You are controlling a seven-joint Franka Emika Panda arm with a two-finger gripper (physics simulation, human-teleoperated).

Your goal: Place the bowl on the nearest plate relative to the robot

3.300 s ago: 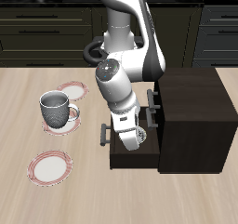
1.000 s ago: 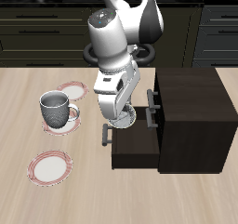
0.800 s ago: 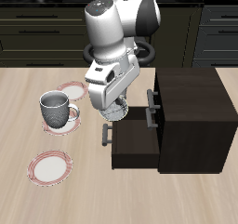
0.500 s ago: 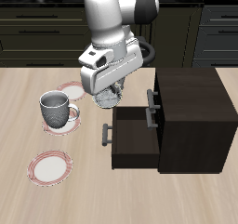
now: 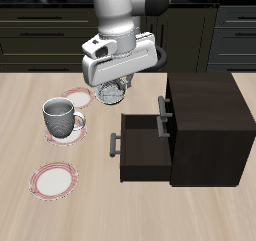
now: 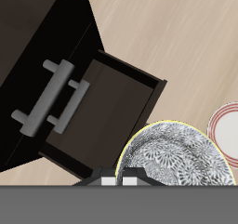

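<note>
My gripper (image 5: 109, 89) is shut on the rim of the small whitish bowl (image 5: 112, 98) and holds it in the air, above the table between the open drawer and the plates. The wrist view shows the bowl's grey patterned inside (image 6: 177, 159) just beyond the fingertips (image 6: 111, 181). The plate (image 5: 75, 98) farthest back, white with a reddish-pink rim, lies on the table beside and below the bowl. The front plate's edge also shows in the wrist view (image 6: 226, 130).
A grey-white mug (image 5: 59, 115) stands on a second plate (image 5: 70, 132). A third plate (image 5: 54, 180) lies near the table's front edge. A dark cabinet (image 5: 207, 115) has its bottom drawer (image 5: 150, 143) pulled open, also seen in the wrist view (image 6: 98, 102).
The gripper has lifted the bowl up out of the open drawer and carried it back and sideways toward the plates. The arm has swung upward with it.
</note>
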